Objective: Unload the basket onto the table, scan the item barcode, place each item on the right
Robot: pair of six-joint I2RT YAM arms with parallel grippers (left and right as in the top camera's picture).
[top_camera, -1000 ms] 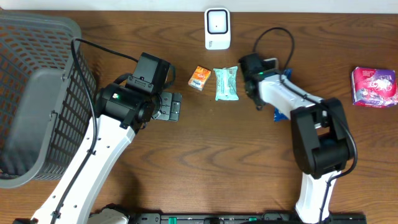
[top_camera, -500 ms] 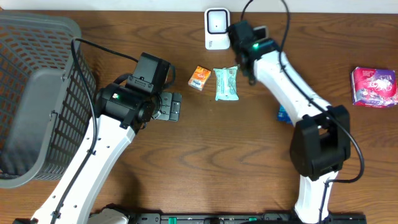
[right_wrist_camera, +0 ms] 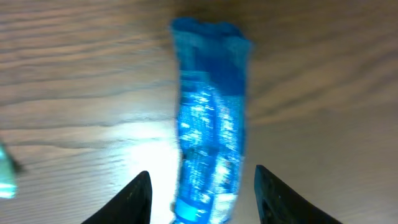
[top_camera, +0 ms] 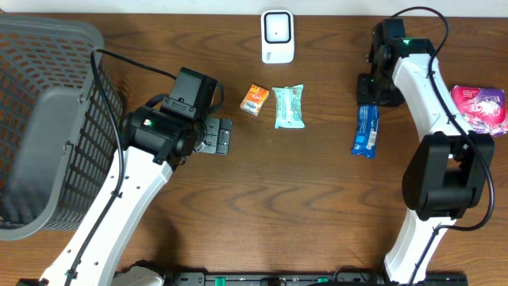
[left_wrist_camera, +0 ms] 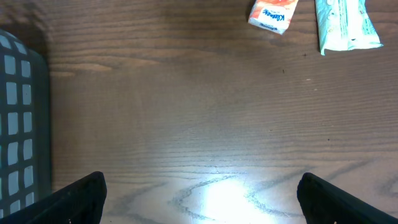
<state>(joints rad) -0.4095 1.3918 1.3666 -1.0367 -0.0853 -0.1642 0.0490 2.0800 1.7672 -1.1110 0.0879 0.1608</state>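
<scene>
A white barcode scanner (top_camera: 277,36) stands at the table's back middle. In front of it lie an orange packet (top_camera: 255,99) and a mint-green packet (top_camera: 289,106). A blue packet (top_camera: 365,131) lies flat further right. My right gripper (top_camera: 376,89) hovers over its far end. In the right wrist view my right gripper (right_wrist_camera: 205,202) is open, and the blue packet (right_wrist_camera: 210,124) runs up between the fingers with a gap on each side. My left gripper (top_camera: 216,137) is open over bare wood, left of the orange packet. What looks like a barcode shows on the blue packet.
A grey mesh basket (top_camera: 48,119) fills the left side; its corner (left_wrist_camera: 18,124) shows in the left wrist view. A purple-pink packet (top_camera: 479,110) lies at the right edge. The orange packet (left_wrist_camera: 272,14) and green packet (left_wrist_camera: 344,25) sit ahead of my left gripper (left_wrist_camera: 202,199).
My right arm has swung from beside the green packet, past the scanner, to the right, and now hangs over the blue packet. The left arm has not moved.
</scene>
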